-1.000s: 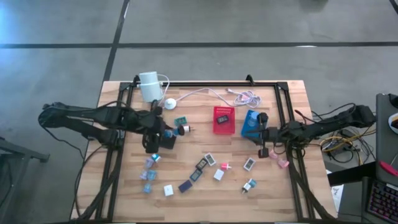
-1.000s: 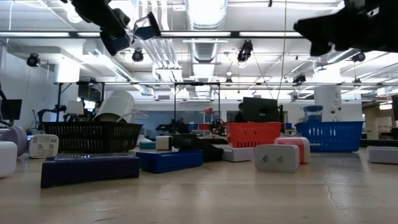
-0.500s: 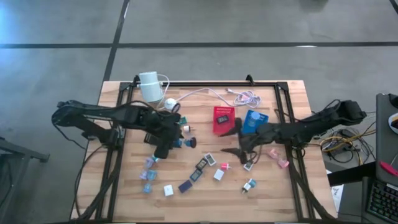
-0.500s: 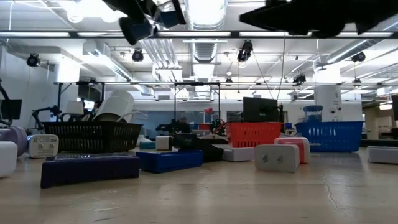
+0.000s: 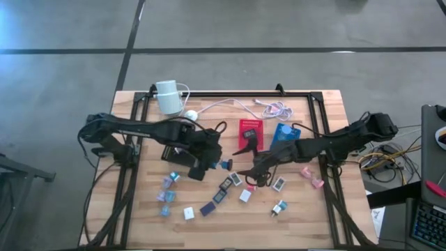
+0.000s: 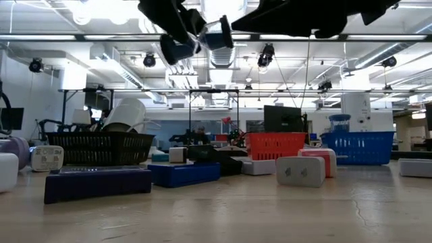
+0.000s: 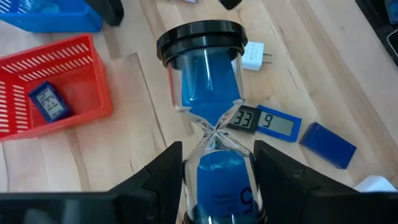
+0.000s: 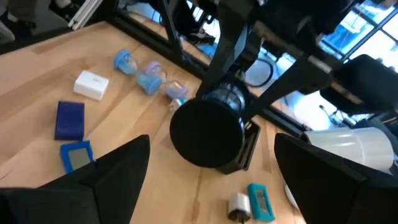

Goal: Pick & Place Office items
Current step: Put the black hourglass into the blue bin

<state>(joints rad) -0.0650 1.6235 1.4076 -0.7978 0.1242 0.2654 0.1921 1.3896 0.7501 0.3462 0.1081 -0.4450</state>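
Carry step: left gripper (image 7: 214, 177) fingers clamp a blue hourglass (image 7: 208, 106) above worktop (image 5: 139, 202) centre. Right gripper (image 5: 245, 162) fingers spread, empty. Next we'd steer toward the open right gripper, to hand it over.
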